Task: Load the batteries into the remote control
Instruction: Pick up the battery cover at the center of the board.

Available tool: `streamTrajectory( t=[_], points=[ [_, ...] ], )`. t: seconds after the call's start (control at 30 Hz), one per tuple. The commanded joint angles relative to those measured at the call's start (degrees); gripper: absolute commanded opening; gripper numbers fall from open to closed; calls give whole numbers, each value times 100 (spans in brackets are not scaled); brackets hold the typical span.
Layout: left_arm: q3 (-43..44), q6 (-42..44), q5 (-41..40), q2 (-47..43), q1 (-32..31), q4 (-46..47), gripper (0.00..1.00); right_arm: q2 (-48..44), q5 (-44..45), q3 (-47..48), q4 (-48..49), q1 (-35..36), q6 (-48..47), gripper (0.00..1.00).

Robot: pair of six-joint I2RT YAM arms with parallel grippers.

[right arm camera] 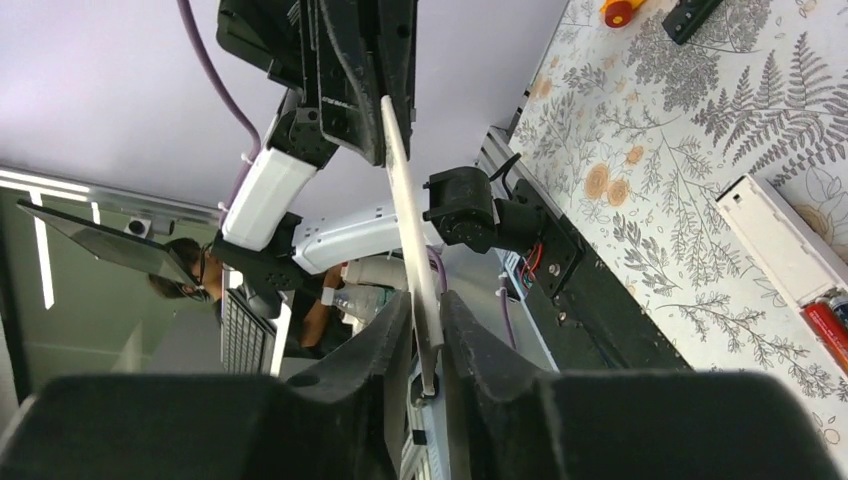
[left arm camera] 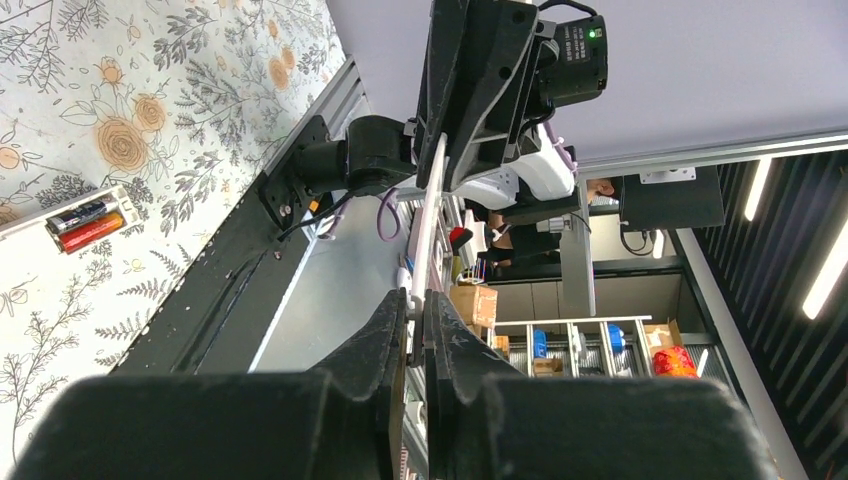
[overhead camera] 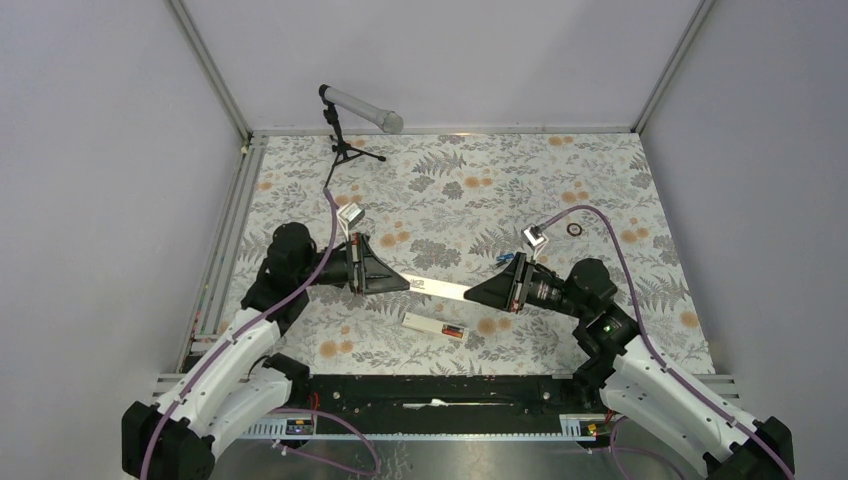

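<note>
A long, thin, flat white remote part (overhead camera: 445,290) hangs in the air between both grippers. My left gripper (overhead camera: 403,283) is shut on its left end and my right gripper (overhead camera: 478,293) is shut on its right end. It appears edge-on in the left wrist view (left arm camera: 430,200) and in the right wrist view (right arm camera: 405,200), pinched between the fingers. Below it on the table lies a white open case (overhead camera: 428,324) with a red battery (overhead camera: 455,331) and a blue battery (left arm camera: 80,214) at one end. I cannot tell which piece is the remote body.
A microphone on a small black stand (overhead camera: 345,125) stands at the back left. A small dark ring (overhead camera: 574,229) lies at the right. A small blue object (overhead camera: 505,257) lies by the right gripper. An orange and red thing (right arm camera: 620,10) shows at the frame's top.
</note>
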Motion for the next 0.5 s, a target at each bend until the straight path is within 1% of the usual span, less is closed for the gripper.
streamTrajectory(
  t=[0.0, 0.03, 0.07, 0.1, 0.13, 0.2, 0.23, 0.27, 0.3, 0.37, 0.47],
  points=[
    [-5, -112, -77, -157, 28, 235, 0, 66, 238, 189, 283, 26, 163, 12],
    [-9, -90, -90, -192, 33, 202, 0, 69, 269, 209, 182, 27, 146, 8],
    [-1, -8, -140, -228, 41, 66, 15, 68, 304, 222, 60, 27, 112, 2],
    [31, 200, -256, -271, 52, -233, 39, 55, 356, 219, -105, 26, 72, 0],
    [92, 470, -406, -335, 61, -622, 57, 33, 408, 215, -289, 27, 13, 0],
    [250, 1118, -1019, -429, 76, -1526, 79, 10, 592, 174, -771, 23, -77, 0],
    [326, 1423, -1327, -451, 80, -2067, 87, 6, 632, 118, -961, 23, -104, 0],
    [372, 1669, -1690, -465, 81, -2433, 94, -3, 654, 42, -1117, 22, -105, 0],
    [379, 1856, -2067, -488, 85, -2726, 98, -10, 643, -84, -1159, 20, -85, 0],
    [295, 2054, -2747, -543, 81, -3014, 99, -13, 664, -429, -1115, 22, -18, 0],
    [-69, 2044, -3386, -669, 81, -3015, 99, 20, 826, -1044, -962, 22, 48, 0]
  ],
)
